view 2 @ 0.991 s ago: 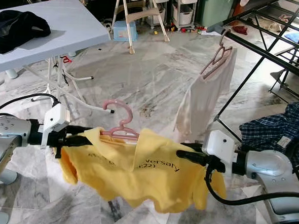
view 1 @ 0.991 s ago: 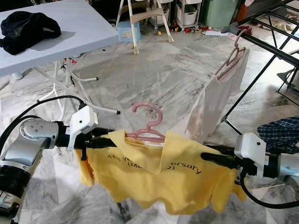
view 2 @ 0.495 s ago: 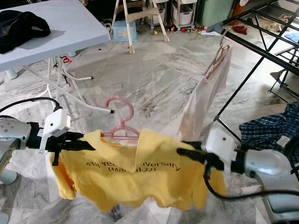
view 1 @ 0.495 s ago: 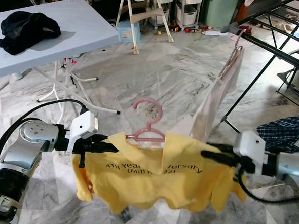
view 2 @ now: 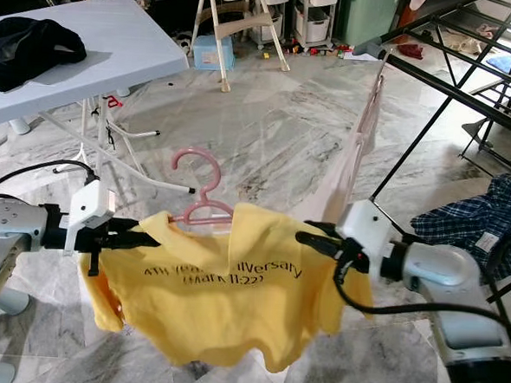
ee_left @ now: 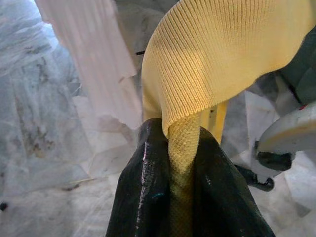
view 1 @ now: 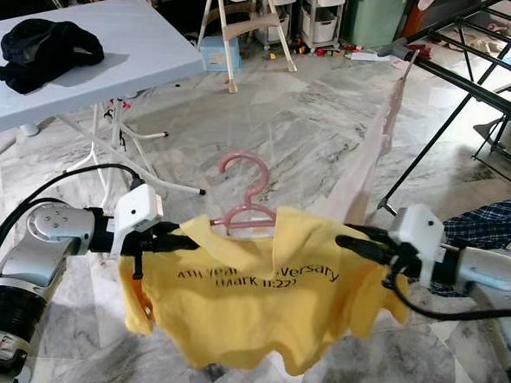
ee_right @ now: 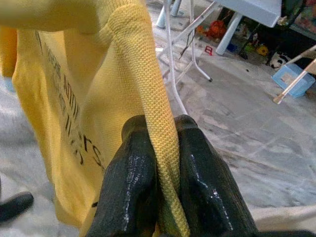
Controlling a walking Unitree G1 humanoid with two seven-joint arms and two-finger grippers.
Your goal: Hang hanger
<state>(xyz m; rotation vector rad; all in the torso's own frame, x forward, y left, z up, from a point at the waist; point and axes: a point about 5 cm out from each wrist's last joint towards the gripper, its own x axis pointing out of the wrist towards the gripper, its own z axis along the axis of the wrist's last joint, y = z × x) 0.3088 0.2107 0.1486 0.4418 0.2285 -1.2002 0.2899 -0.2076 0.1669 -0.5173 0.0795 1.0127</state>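
Hanger: one pink hanger inside the collar of the yellow shirt, hook upright, midway between the two grippers and a little beyond them.
Shirt: one, black print across the chest, stretched between the grippers, hem hanging free above the floor.
Left gripper: clenched on the shirt's shoulder edge; in the left wrist view the ribbed yellow fabric is pinched between both black fingers.
Right gripper: clamped on the opposite shoulder edge; the right wrist view has a yellow ribbed band squeezed between its fingers.
Rack: black drying rack beyond and to the right of the right gripper, its sloping bars running away from it.
White garment: one, hanging edge-on from the rack's near bar, just beyond the right gripper.
Open room: bare marble floor ahead of both grippers, between table and rack.
Table: one white folding table beyond the left gripper, its near edge well apart; one dark bundle on it.
Plaid cloth: one heap right of the right gripper.
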